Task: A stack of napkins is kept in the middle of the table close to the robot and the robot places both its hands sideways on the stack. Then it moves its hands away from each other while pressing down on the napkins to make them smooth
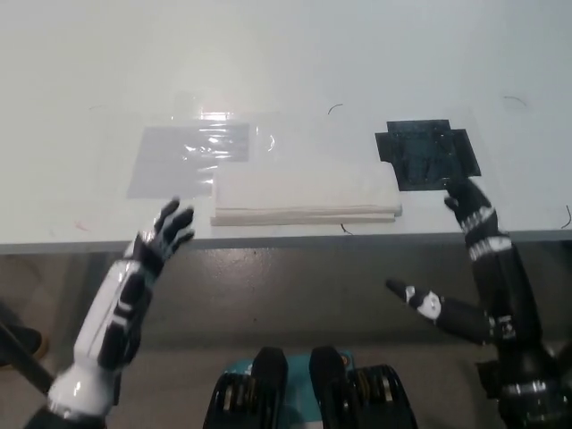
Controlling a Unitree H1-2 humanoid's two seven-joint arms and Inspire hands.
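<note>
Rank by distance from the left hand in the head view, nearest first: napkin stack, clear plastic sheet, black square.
From the left hand:
1. Clear plastic sheet, just behind it.
2. Napkin stack, right of it at the table's near edge.
3. Black square, far right.

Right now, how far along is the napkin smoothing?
Done: the napkin stack lies near the table's front edge. In hand: the left robot hand is open, left of the stack; the right robot hand hovers to its right; neither touches it. Left: placing both hands on the stack, pressing, and spreading apart.
</note>
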